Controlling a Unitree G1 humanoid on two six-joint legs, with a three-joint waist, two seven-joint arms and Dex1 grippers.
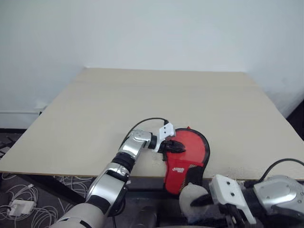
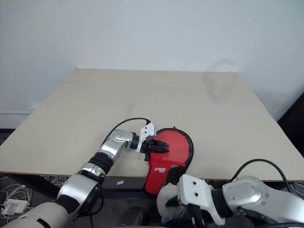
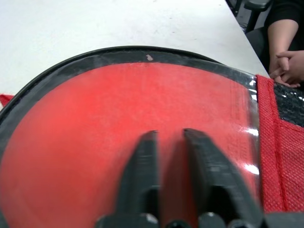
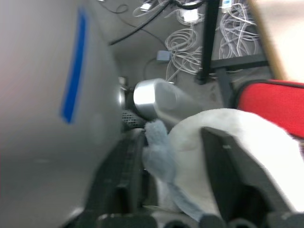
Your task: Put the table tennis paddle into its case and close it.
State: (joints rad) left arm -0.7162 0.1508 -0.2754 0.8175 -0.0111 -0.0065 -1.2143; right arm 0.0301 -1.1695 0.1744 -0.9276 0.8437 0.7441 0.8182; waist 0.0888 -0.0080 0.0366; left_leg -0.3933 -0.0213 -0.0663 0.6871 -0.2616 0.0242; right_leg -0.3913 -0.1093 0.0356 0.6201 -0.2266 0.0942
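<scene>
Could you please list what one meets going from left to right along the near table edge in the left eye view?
Cables on the floor → left gripper → case → right gripper, around a white fluffy object.

Lab or office: bare table (image 1: 95,109), plain white wall (image 1: 152,33), loose cables on floor (image 4: 180,33)

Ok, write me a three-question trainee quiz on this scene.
1. True or false: the case lies wholly on the table.
2. The left gripper is over which part of the case? A: its round end. B: its narrow end. C: neither, it is off to the side.
3. Fill in: the round end of the case has ___ edging.

Key: 1 false, the narrow end hangs over the near edge. 2 A. 3 black.
</scene>
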